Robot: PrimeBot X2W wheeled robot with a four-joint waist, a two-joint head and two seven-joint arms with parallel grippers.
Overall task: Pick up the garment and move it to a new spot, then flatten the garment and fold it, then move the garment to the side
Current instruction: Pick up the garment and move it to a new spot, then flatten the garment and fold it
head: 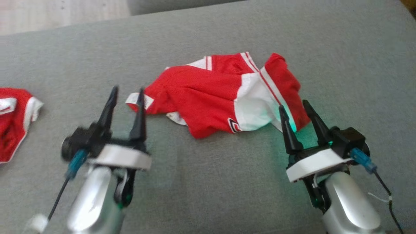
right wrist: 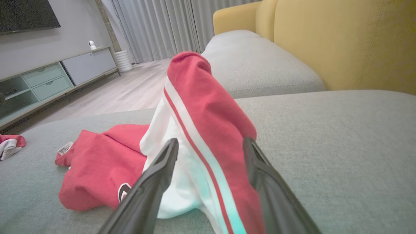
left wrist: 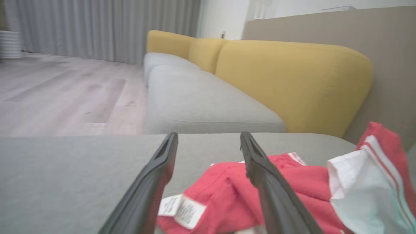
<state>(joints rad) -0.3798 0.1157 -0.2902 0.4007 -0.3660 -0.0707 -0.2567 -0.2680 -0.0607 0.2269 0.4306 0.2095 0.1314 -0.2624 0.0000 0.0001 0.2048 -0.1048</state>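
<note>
On the grey woven cushion [head: 211, 182], the crumpled red-and-white garment [head: 208, 94] lies between left fingers [head: 139, 120] and right fingers [head: 287, 130], all apart.

Left gripper [head: 127, 89]: two long black fingers [head: 109, 106], tapering to points, on a black block. White oval left collar [head: 122, 157] under it, then smooth silver left forearm [head: 94, 201] at 6 o'clock. Teal left plug [head: 75, 163] at the block's 7 o'clock, thin black left cable [head: 58, 198] below. Right gripper [head: 293, 104]: same pointed black fingers, white right collar [head: 313, 164], silver right forearm [head: 351, 208]. Blue right plug [head: 361, 160] at its block's 5 o'clock, black right cable [head: 383, 183] cinched by a white tie [head: 380, 197]. Green glow at the right finger roots. Close up in the wrist views: matte dark grey, flat inner faces.
</note>
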